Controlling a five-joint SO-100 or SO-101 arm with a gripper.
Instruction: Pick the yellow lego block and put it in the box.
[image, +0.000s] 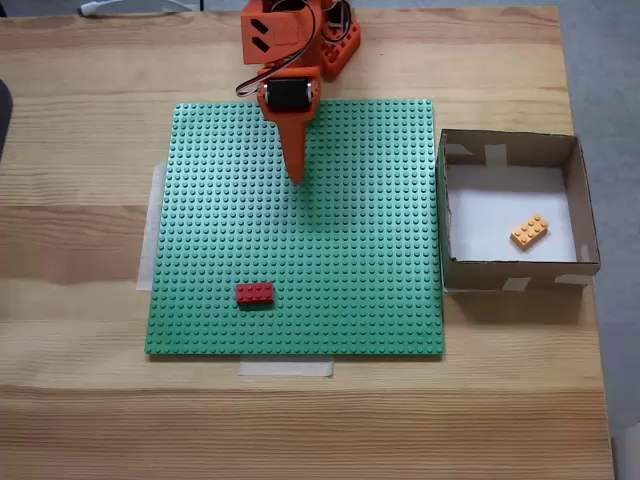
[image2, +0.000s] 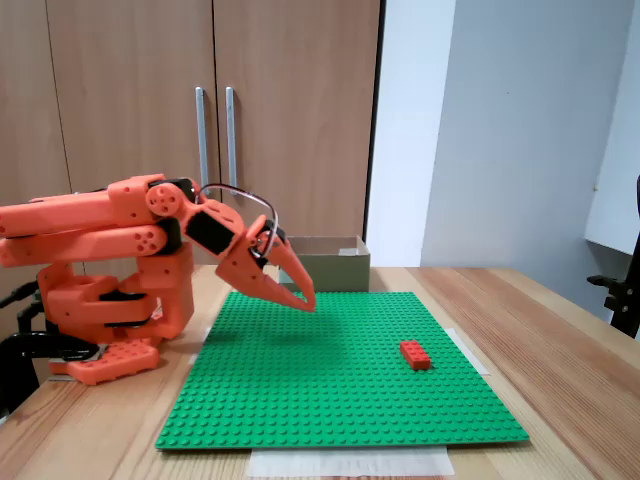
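Observation:
The yellow lego block (image: 529, 231) lies tilted on the white bottom of the box (image: 510, 268), toward its lower right in a fixed view. In the other fixed view the box (image2: 330, 268) stands behind the green baseplate and its inside is hidden. My orange gripper (image: 296, 176) (image2: 306, 300) hangs just above the baseplate's upper middle, far from the block, jaws shut with nothing between them. The arm is folded back toward its base.
A green studded baseplate (image: 330, 280) (image2: 330, 400) is taped to the wooden table. A red brick (image: 254, 293) (image2: 415, 354) sits on it near the front. The arm's orange base (image2: 110, 330) stands at the table's back edge. Cabinet doors rise behind.

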